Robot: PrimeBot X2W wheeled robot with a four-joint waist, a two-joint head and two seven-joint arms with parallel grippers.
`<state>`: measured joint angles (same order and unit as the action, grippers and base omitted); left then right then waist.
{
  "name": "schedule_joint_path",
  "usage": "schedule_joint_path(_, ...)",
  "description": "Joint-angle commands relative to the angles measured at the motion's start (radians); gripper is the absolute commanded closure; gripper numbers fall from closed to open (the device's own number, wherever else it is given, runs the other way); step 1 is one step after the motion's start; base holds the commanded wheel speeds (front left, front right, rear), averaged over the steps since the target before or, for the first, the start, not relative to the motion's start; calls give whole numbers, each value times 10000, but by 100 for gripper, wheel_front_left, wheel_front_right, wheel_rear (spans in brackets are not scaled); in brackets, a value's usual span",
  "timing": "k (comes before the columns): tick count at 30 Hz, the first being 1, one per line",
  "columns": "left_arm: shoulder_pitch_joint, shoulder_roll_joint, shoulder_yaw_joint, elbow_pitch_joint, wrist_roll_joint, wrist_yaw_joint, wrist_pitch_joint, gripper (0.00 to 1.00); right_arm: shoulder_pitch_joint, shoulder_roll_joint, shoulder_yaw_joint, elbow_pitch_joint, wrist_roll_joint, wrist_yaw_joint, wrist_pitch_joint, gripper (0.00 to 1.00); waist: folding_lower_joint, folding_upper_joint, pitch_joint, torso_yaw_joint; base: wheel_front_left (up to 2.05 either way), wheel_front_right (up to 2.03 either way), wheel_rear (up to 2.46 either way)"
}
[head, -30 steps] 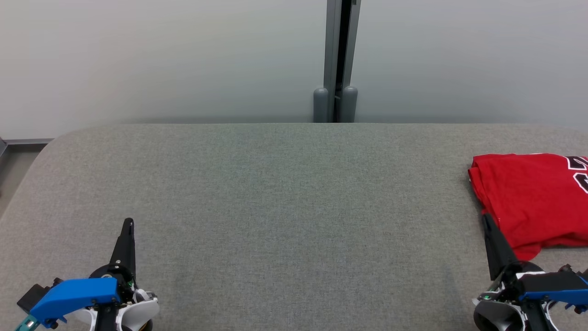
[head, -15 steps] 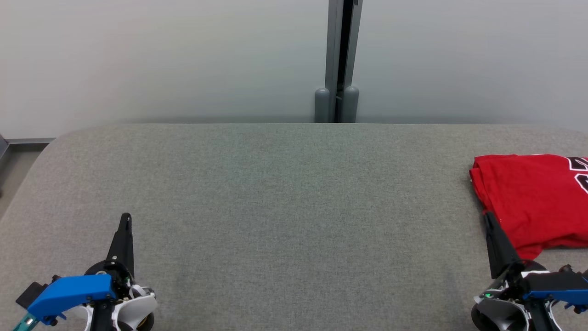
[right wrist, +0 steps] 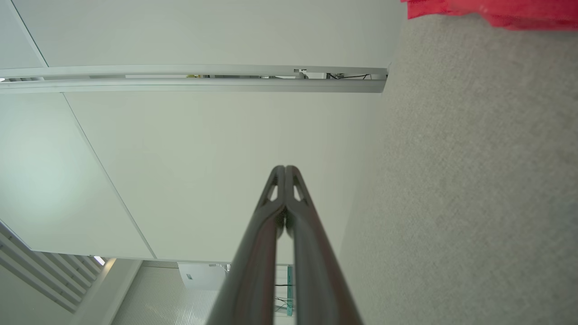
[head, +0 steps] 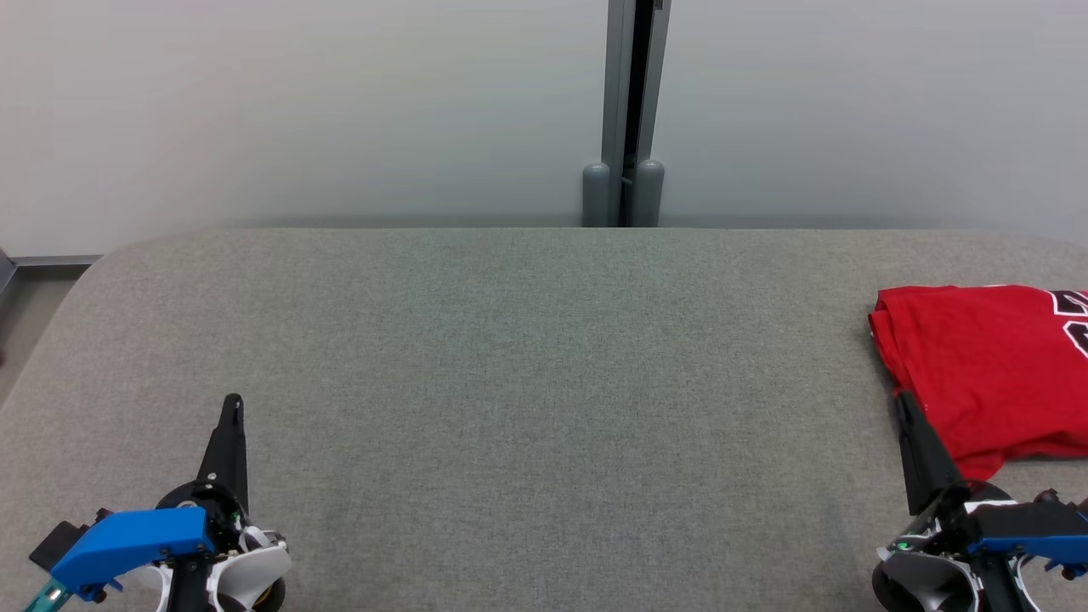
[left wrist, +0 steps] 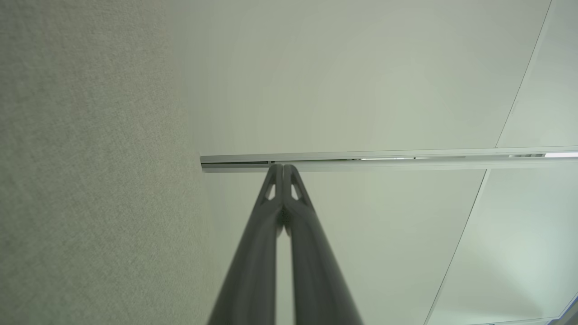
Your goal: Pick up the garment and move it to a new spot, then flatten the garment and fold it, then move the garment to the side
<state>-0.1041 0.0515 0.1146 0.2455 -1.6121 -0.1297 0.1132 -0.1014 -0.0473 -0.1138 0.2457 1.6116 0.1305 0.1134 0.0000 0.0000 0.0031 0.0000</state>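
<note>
So the red garment is lying folded on the grey table, just past the right gripper and off to the right of its jaws, with its far part running off the head view's right edge. From the head camera the dark finger is overlapping the garment's near left corner, so it's looking like contact. The right wrist view is telling it differently: the red cloth is sitting up in the top right corner, well apart from the fingertips, with bare table fabric lying between them. Those jaws are pressing flat together, clenched on nothing.

The left gripper is doing the same thing: jaws pinched fully together, gripping nothing, hanging over bare table, with the garment lying far off to the right of it. Its wrist view is showing the fingertips meeting in a point, with the table running along the left of the fingers.

Extras per camera: the head view is giving the black and white lettering on the garment, plus a grey post standing between pale wall panels, straight out beyond both sets of jaws. The wrist views are giving the close-up of the shut tips, and each is catching that post as a pale rail crossing the wall beyond the fingers.
</note>
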Motion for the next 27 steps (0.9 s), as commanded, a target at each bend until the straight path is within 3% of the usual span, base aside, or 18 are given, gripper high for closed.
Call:
schedule_joint_path(1,-110,-24,26,1,-16,-44,45,100,-134,-55,-19,-29,26,4,41,100,0,0,0,0,0,0,0)
schedule_joint_path(27,-111,-27,33,-1,-11,-42,49,100,-129,-53,-18,-29,26,4,40,100,0,0,0,0,0,0,0)
